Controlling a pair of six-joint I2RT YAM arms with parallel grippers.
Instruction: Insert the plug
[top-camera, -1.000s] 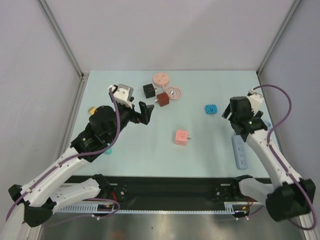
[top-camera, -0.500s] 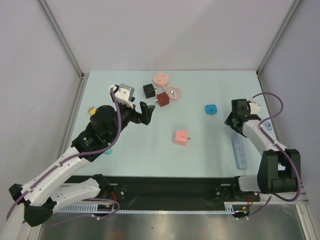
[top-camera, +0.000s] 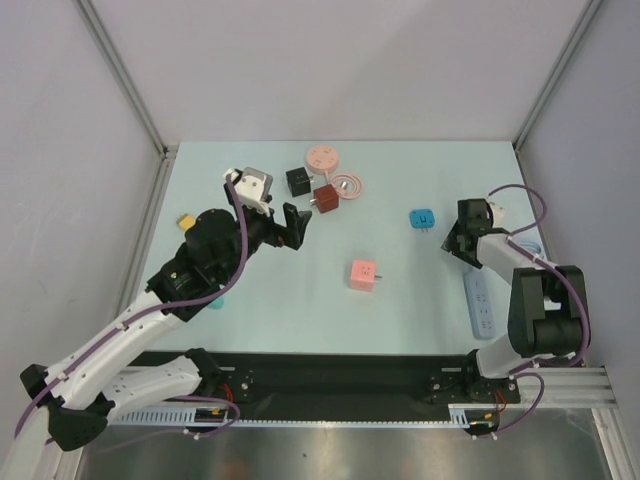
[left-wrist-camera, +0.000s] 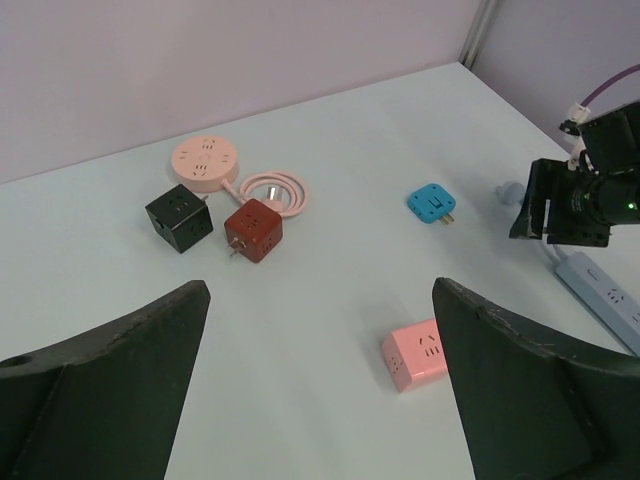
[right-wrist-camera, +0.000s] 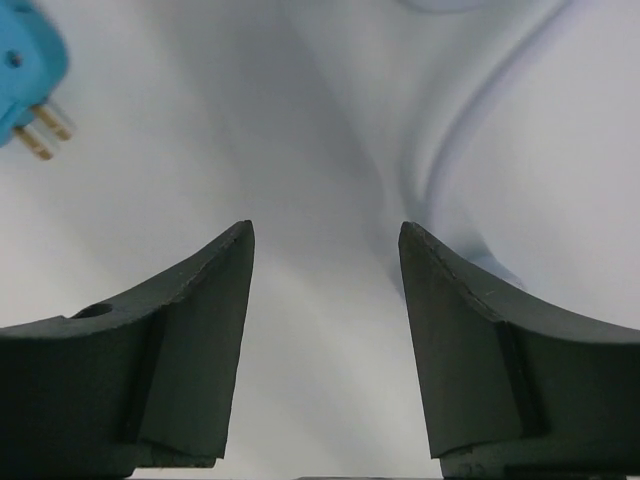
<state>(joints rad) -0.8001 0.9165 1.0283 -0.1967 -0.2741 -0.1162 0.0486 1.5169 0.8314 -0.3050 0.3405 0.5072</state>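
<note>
A blue plug (top-camera: 422, 218) lies on the pale table right of centre; its prongs show at the top left of the right wrist view (right-wrist-camera: 25, 60). A grey-blue power strip (top-camera: 480, 305) lies by the right edge. My right gripper (top-camera: 455, 240) is open and empty, low over the table just right of the plug, with bare table between its fingers (right-wrist-camera: 325, 240). My left gripper (top-camera: 292, 228) is open and empty, held above the table's left middle (left-wrist-camera: 320, 290). A pink cube socket (top-camera: 363, 274) lies at centre, near the right finger in the left wrist view (left-wrist-camera: 418, 354).
A dark red cube (top-camera: 325, 198), a black cube (top-camera: 298, 181) and a round pink socket (top-camera: 322, 157) with a coiled cable (top-camera: 349, 186) sit at the back. A yellow piece (top-camera: 186, 219) lies at the left edge. The strip's pale cable (right-wrist-camera: 470, 130) curves near my right gripper.
My right arm has folded down, bringing its gripper low to the table beside the blue plug. My left arm has barely moved.
</note>
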